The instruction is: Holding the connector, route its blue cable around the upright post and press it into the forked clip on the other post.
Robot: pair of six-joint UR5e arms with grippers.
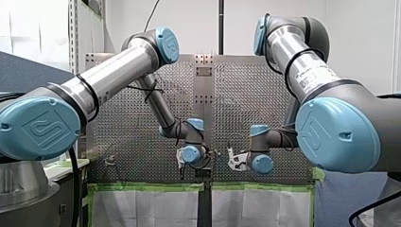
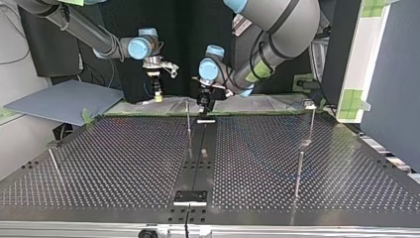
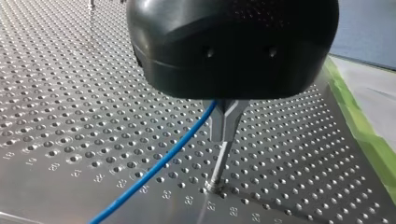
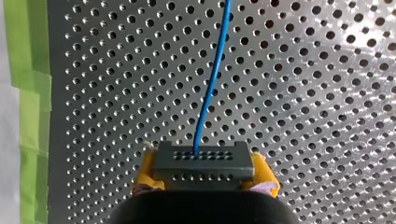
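right gripper [image 2: 157, 93]: at the top view's left, raised above the far edge of the perforated table [image 2: 307, 163]; clamped on the connector, one yellow pad [image 4: 145, 167] on each side of it.
connector [image 4: 204, 163]: dark block held level over the table, well apart from the clip.
blue cable [image 4: 212, 79]: leaves the connector's face and runs straight ahead of the right gripper over the holes.
thin post [image 2: 188, 118]: stands near the middle, just beside the left gripper; whether the cable wraps it, cannot tell.
left gripper [image 2: 204, 102]: at about the middle, low over the table; fingers hidden by its own black body, so hold unknown.
forked clip [image 3: 225, 116]: on its post, under the left gripper; the cable meets the fork's mouth.
progress: judged late, cable brought to the clip.
remaining: probably pressing it down; seating unconfirmed.
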